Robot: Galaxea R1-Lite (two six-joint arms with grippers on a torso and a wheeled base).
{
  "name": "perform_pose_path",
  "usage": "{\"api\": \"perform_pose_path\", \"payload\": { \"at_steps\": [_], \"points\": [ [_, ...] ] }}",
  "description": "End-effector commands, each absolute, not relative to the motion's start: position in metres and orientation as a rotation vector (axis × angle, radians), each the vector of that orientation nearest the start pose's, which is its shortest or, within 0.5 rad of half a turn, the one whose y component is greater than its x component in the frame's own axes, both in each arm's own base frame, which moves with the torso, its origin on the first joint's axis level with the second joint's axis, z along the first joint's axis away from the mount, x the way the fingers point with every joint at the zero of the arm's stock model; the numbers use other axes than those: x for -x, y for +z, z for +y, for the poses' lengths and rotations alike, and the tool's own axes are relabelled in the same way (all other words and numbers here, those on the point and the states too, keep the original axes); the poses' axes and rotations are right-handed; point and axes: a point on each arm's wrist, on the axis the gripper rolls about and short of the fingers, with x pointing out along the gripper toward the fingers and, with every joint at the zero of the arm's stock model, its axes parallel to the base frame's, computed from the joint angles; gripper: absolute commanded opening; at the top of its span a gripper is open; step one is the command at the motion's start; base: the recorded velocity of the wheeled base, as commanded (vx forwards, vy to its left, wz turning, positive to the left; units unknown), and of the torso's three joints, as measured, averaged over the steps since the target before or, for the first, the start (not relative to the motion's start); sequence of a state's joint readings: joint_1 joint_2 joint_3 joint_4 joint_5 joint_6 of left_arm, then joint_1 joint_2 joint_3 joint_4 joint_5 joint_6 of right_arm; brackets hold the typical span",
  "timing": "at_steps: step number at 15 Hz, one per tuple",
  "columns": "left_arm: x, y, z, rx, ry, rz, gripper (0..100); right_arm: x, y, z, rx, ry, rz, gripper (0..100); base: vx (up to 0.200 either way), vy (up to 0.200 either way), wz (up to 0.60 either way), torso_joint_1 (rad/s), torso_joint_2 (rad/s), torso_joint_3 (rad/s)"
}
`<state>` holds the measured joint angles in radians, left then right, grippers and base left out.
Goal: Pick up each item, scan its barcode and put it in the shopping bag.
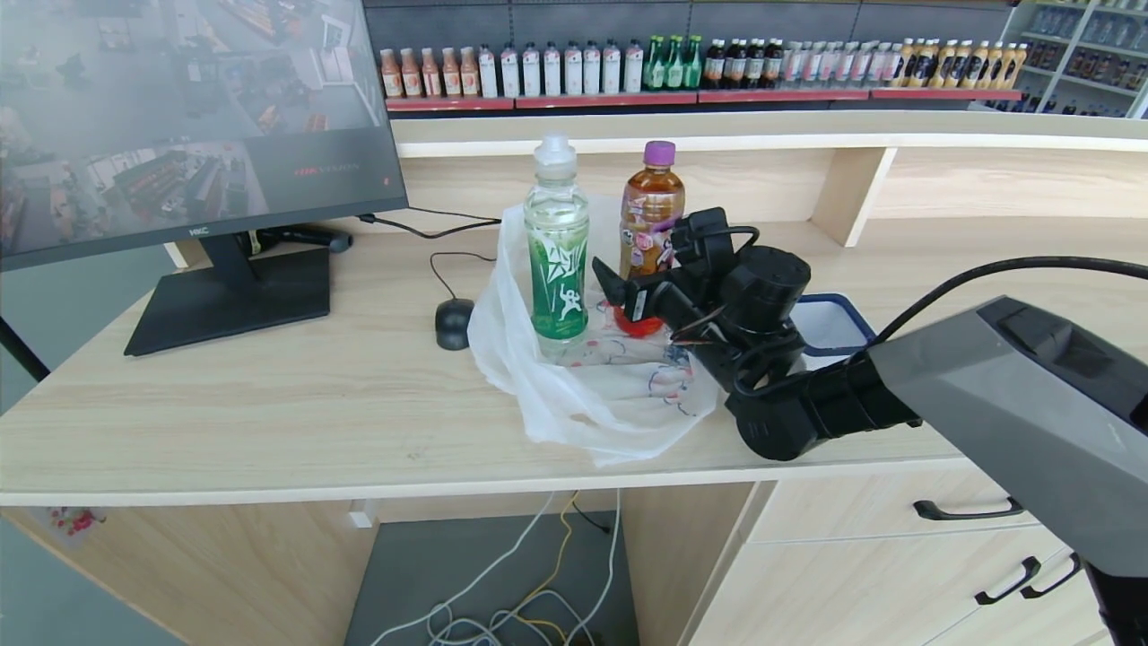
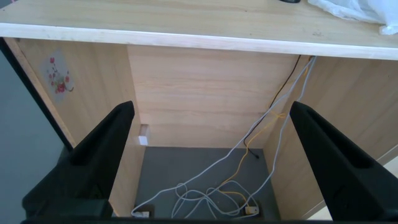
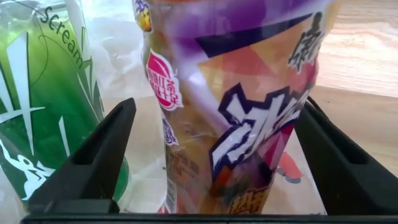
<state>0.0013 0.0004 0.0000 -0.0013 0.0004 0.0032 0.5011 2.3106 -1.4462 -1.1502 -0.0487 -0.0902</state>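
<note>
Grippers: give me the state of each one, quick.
Left gripper: open, nothing between its fingers.
Right gripper: open, with the purple-capped bottle standing between its fingers.

Black right end effector [image 1: 632, 292] and arm [image 1: 807, 408], grey casing [image 1: 1031, 404], black cable [image 1: 1058, 261].

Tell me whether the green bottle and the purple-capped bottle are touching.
Apart. The head view shows white bag between green bottle and purple-capped bottle.

Plenty of print here, though most of it is too stylised to spell out. The green bottle [image 1: 557, 269] has white lettering on its label. The tea bottle [image 1: 651, 224] has big white characters and a pink sticker [image 3: 163, 81]. There's a small logo on the monitor [image 1: 179, 117] bezel.
</note>
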Motion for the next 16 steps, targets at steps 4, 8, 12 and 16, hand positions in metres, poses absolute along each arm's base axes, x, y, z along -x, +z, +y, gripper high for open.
{"api": "perform_pose_path", "payload": {
  "at_steps": [4,8,12,16],
  "points": [
    [0.023,0.076,0.000,-0.003,0.003,-0.002,100,-0.410,0.179,0.223,0.003,0.434,-0.324,100,0.000,0.000,0.00,0.000,0.00,0.000],
    [0.023,0.076,0.000,-0.003,0.002,-0.002,100,-0.395,0.202,0.214,-0.004,0.429,-0.352,100,0.000,0.000,0.00,0.000,0.00,0.000],
    [0.023,0.076,0.000,-0.003,0.003,-0.002,100,-0.344,0.242,0.186,-0.038,0.431,-0.386,100,0.000,0.000,0.00,0.000,0.00,0.000],
    [0.023,0.076,0.000,-0.003,0.002,-0.002,100,-0.278,0.257,0.145,-0.093,0.392,-0.378,100,0.000,0.000,0.00,0.000,0.00,0.000]
  ]
}}
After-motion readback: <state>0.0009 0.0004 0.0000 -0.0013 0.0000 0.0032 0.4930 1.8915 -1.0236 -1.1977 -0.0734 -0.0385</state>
